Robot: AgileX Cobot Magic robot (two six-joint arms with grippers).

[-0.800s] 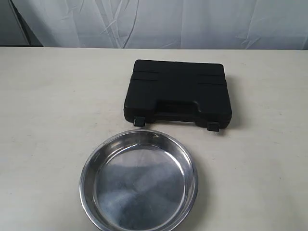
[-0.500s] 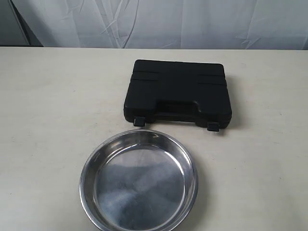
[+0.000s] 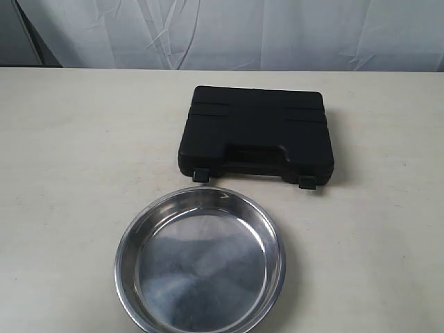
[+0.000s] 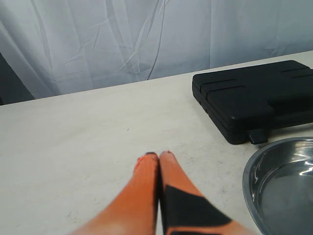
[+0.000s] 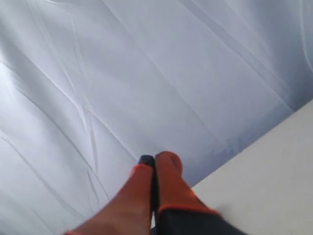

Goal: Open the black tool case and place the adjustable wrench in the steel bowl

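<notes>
Your black moulded plastic tool case [image 3: 255, 135] lies flat on the pale beige tabletop [image 3: 83, 173], lid down, so whatever is inside is hidden; ribbed lid faces up, built-in handle [image 3: 255, 151] on the long side facing the bowl. Two small latches [image 3: 201, 175] stick out from that same edge, one near each end, the second at [image 3: 306, 182]; can't tell from here whether they're snapped or loose. The wide shallow stainless steel bowl [image 3: 201, 260] sits on the table just in front of the case, near its latch edge but not touching it, floor bare and reflective, near rim cut by the bottom of the exterior view. Your left gripper [image 4: 159, 155] has its orange-and-black fingers pressed together with nothing between them, well above the bare table; in its wrist view the case and bowl are off to one side, well apart from the tips. Your right gripper [image 5: 152, 159] is also closed tip to tip and holds nothing, aimed at the draped white cloth backdrop [image 3: 229, 35], with only a corner of the tabletop in its frame. Nothing touches the case or the bowl
</notes>
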